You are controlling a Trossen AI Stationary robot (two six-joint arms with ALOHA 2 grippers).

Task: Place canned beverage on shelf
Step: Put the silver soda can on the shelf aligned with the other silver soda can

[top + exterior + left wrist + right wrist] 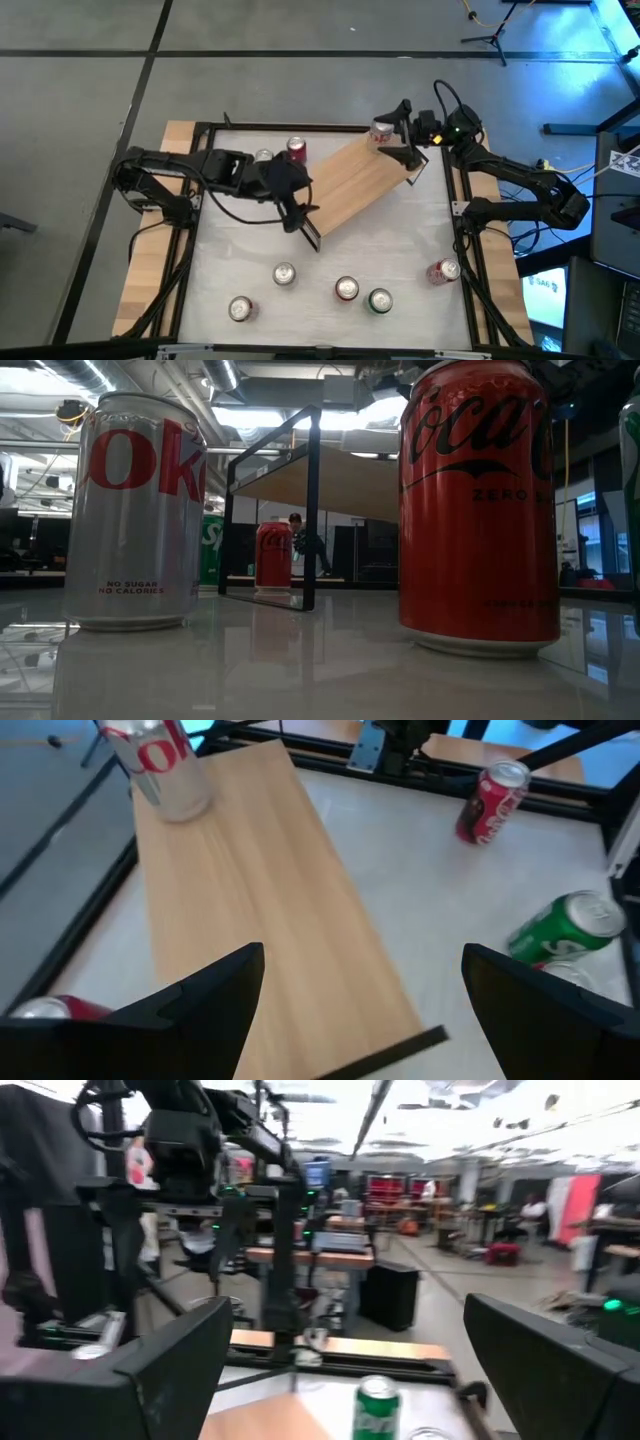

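A silver Diet Coke can (383, 130) stands on the shelf (360, 185); both grippers' fingers spread, left gripper (300, 213) and right gripper (403, 128).

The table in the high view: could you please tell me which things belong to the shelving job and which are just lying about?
Job:
shelf
silver can on the shelf
left pincer, open
right pincer, open
spare cans

Lying about:
tripod legs

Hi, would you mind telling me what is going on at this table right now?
Two robot arms are stocking cans onto a light-wood shelf lying diagonally on the white table. One silver Diet Coke can already stands at its far end. The left gripper hovers open over the shelf's near end, and the right gripper is open beside the placed can; neither holds anything. Other cans wait along the table's near edge and behind the shelf.
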